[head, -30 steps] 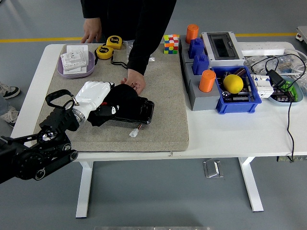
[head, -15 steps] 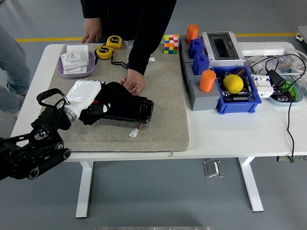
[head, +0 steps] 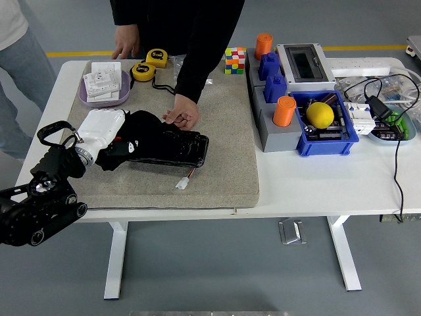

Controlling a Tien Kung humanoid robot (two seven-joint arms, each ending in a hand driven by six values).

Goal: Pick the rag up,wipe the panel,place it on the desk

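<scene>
Left arm: comes in from the lower left, forearm over the table's near-left corner.
Left hand [head: 100, 127]: white-gloved, fingers curled down into the black rag [head: 146, 129], gripping it.
Rag: bunched on the left end of the panel [head: 172, 149], pressed under the hand.
Change: hand and rag have slid left across the panel over the last second; the right end is now bare.
Meaning: a wiping stroke looks under way; setting the rag down is not yet done.
Mat [head: 223, 141]: grey, under the panel.
Person's hand [head: 182, 116]: rests on the panel's far edge, seemingly steadying it.
Right hand: out of view.
</scene>
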